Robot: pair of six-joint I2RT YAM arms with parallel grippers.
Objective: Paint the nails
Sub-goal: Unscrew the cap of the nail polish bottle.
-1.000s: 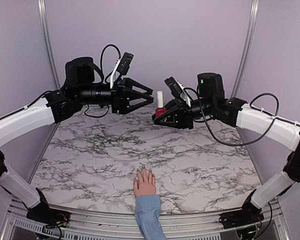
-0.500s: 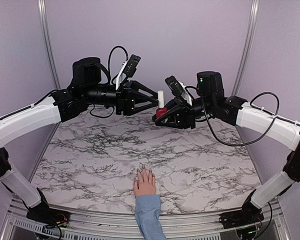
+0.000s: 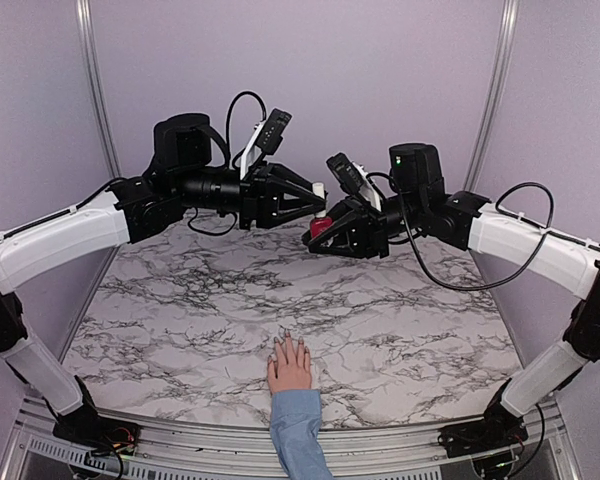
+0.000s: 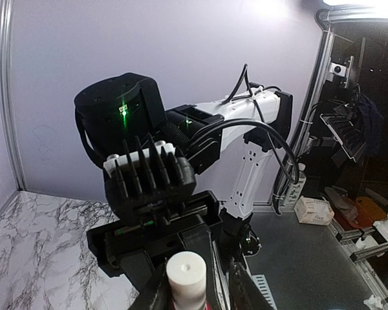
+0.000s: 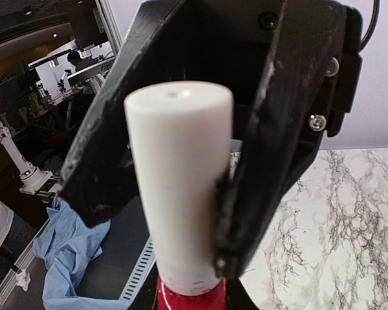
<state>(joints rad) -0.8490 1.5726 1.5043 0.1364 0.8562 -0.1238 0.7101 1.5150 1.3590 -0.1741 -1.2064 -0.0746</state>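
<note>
My right gripper (image 3: 318, 232) is shut on the dark red polish bottle (image 3: 321, 226) and holds it upright above the back of the marble table (image 3: 180, 300). The bottle's white cap (image 4: 186, 274) stands between the fingers of my left gripper (image 3: 317, 201), which reach in from the left. They sit close on both sides of the cap, with a slim gap on one side. In the right wrist view the cap (image 5: 178, 181) rises from the red glass (image 5: 187, 298), flanked by those black fingers (image 5: 262, 148). The pale hand (image 3: 290, 368) lies flat at the near edge, its nails (image 3: 285, 343) too small to judge.
A light blue sleeve (image 3: 300, 435) runs from the hand off the table's near edge. Purple walls with metal posts (image 3: 95, 90) close in the back and sides. Both arms meet high over the back of the table.
My left arm has moved right, bringing its fingers around the white cap, and its jaws have narrowed. The right arm and bottle have stayed still.
</note>
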